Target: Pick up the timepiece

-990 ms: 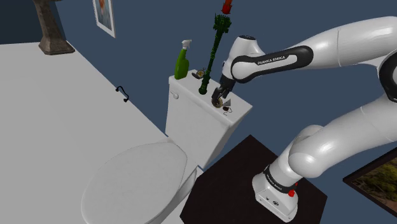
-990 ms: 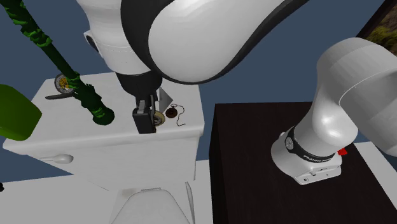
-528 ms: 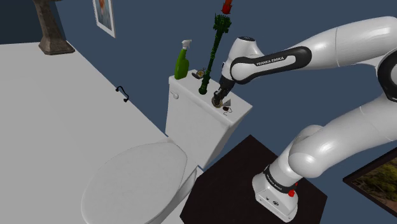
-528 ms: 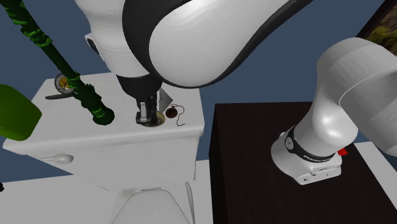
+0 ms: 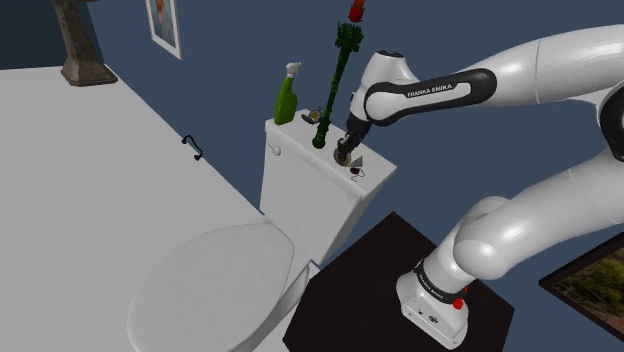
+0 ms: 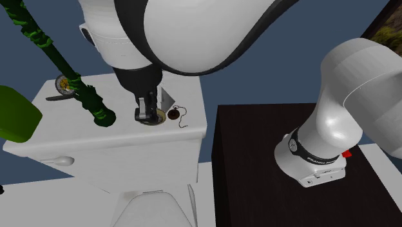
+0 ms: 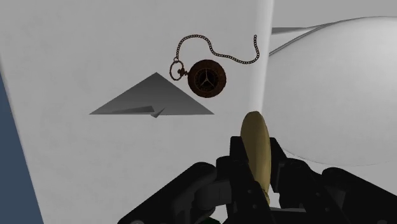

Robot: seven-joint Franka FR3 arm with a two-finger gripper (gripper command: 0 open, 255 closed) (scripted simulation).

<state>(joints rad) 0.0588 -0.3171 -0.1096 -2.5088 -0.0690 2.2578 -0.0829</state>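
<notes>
Arm: the white arm rises from its base on the dark stand and arcs over. The forearm runs level and the wrist bends down over the toilet tank lid.
Pincer: the pincer points straight down, its tips at or just above the lid.
Grip: narrow. The black fingers clasp the gold round timepiece, which the wrist view shows edge-on.
Timepiece: it sits between the fingertips, low over the lid. Whether it touches the lid cannot be told.
Pocket watch: a brown pocket watch lies flat on the lid just ahead of the pincer, apart from it. Its chain trails away towards the lid's edge.
Grey shape: a grey triangular shape sits just beside the pocket watch, close to the pincer. What it is cannot be told.
Green stalk: a knobbly green stalk with a red tip has its foot near the pincer, on the side away from the pocket watch, and leans up away from the pincer.
Small round thing: a gold-rimmed round thing lies beyond the stalk, well apart from the pincer.
Spray bottle: a green spray bottle stands at the lid's far end from the pincer.
Toilet seat: the closed toilet seat lies below the tank, well apart from the pincer.
</notes>
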